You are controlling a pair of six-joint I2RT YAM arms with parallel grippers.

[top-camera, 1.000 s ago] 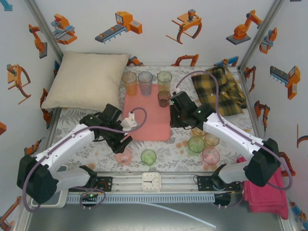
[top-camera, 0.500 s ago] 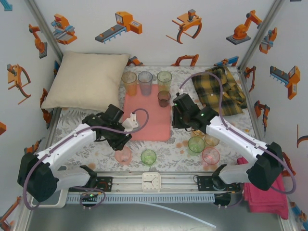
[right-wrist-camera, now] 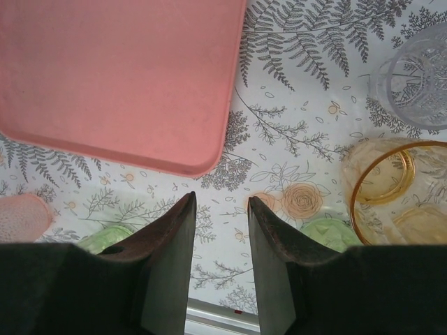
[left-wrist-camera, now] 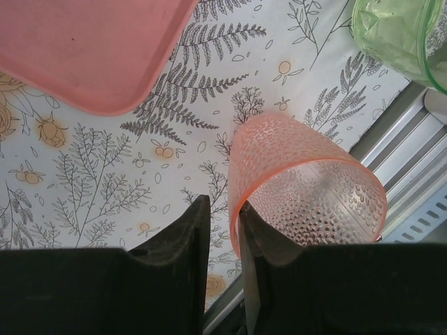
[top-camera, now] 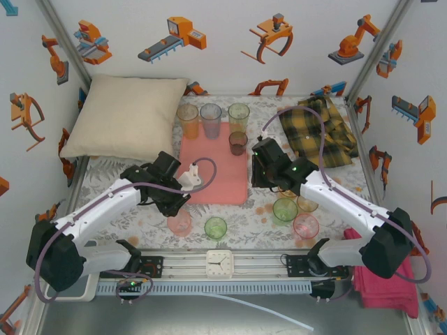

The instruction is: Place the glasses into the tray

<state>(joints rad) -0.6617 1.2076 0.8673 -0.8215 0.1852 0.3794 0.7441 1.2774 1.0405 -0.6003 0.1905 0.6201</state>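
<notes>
A pink dimpled glass stands on the flowered tablecloth just in front of the salmon tray. My left gripper straddles its rim, one finger inside and one outside. The jaws stand narrow, with a sliver of cloth still showing beside the wall. My right gripper hangs open over bare cloth off the tray's near right corner, holding nothing. On the tray stand an orange, a grey, a green and a smoky glass.
More glasses stand on the cloth: green, green, amber, pink. A cream pillow lies back left, a plaid cloth back right, a magenta cloth front right. A metal rail edges the front.
The left jaws have narrowed round the pink glass's rim. The right arm has barely moved.
</notes>
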